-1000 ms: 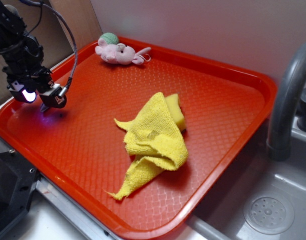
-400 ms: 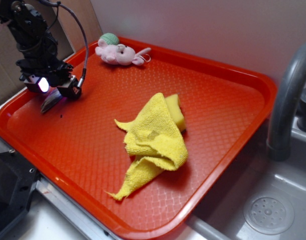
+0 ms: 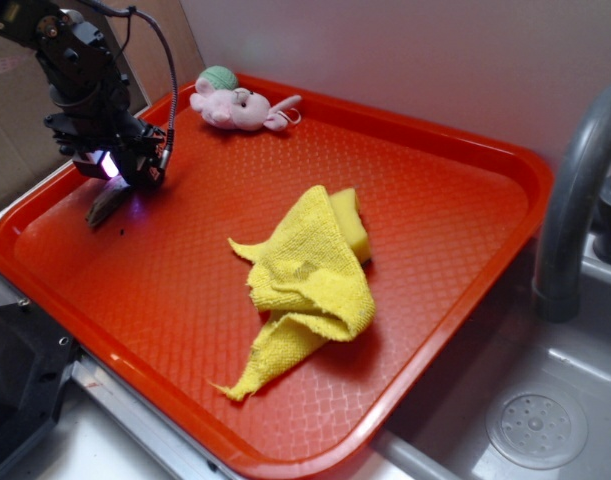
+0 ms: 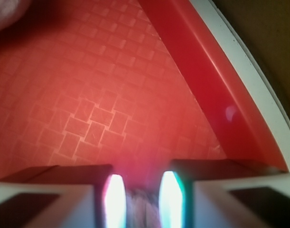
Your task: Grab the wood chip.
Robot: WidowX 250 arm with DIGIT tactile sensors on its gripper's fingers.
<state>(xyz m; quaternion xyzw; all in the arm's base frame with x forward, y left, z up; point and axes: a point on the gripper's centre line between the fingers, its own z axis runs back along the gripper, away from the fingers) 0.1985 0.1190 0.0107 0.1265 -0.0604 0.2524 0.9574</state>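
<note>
The wood chip (image 3: 106,204), a small tapered brown-grey piece, hangs tilted just above the left part of the red tray (image 3: 405,130). My gripper (image 3: 125,182) is shut on its upper end. In the wrist view the chip (image 4: 140,211) shows as a blurred grey-brown piece pinched between the two lit fingers, with my gripper (image 4: 141,190) over the tray floor near the tray's rim (image 4: 201,71).
A pink plush toy (image 3: 237,105) lies at the tray's far corner. A crumpled yellow cloth (image 3: 305,280) covers a yellow sponge (image 3: 350,225) mid-tray. A grey faucet (image 3: 575,200) and sink drain (image 3: 535,430) are to the right.
My gripper has risen from the tray's left side and moved toward the far edge, carrying the wood chip, which now hangs below it.
</note>
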